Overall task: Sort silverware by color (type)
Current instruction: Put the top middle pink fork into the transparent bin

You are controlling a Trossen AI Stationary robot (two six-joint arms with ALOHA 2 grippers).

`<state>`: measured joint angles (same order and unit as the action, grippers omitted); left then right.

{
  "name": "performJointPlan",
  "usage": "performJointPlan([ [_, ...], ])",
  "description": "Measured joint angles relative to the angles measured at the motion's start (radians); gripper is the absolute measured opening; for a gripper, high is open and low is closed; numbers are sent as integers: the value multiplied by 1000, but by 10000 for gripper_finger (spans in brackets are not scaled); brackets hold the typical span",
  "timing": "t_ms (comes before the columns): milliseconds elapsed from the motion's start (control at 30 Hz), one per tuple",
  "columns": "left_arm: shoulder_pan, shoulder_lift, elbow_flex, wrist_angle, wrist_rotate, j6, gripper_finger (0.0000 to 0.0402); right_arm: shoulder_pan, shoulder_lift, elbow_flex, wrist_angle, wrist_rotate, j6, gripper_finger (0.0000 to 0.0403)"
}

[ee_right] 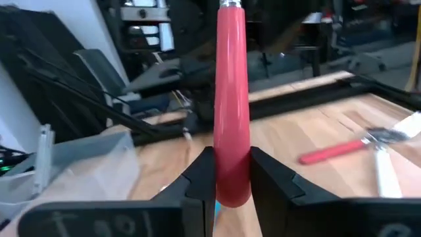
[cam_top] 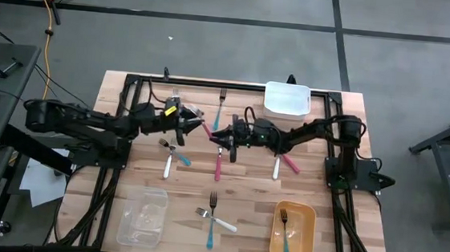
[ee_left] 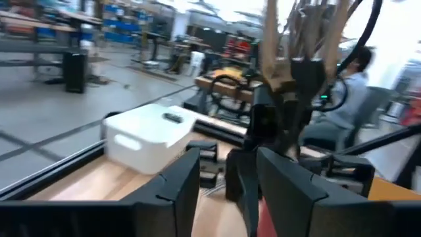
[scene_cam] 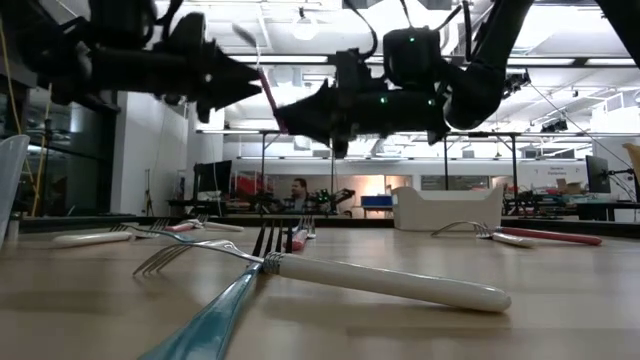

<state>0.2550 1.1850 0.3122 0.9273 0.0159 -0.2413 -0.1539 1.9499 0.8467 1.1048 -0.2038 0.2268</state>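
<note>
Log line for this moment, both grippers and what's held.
phase: handover above table | right gripper: shut on red-handled utensil | left gripper: open, facing right gripper | yellow container: one fork inside

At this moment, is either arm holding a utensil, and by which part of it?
The right gripper holds a red-handled utensil, its jaws closed on the butt end of the handle. The left gripper has open jaws with nothing between them.

Two dark, near-black jointed arms with thick tubular links, on black frame bases. Yellow and white labels on the left arm's wrist (cam_top: 172, 106), upper centre of the high view. Green indicator lights on the right arm's wrist (scene_cam: 385, 100), upper centre of the low view. Black, angular, wedge-shaped fingers (ee_right: 200, 174).
</note>
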Motion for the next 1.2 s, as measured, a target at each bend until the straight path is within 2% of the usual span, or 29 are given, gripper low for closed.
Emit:
performJointPlan([
  [300,-19,38,71,-5,74,81,148,10,0,0,38,-34,-5,68],
  [1000,-17,-137,71,-237,195,130,143,8,0,0,109,-58,-17,69],
  [1133,-29,-156,71,-194,246,108,143,10,0,0,108,-63,-23,69],
  [1200,-37,-157,71,-163,240,91,143,10,0,0,108,-67,-24,69],
])
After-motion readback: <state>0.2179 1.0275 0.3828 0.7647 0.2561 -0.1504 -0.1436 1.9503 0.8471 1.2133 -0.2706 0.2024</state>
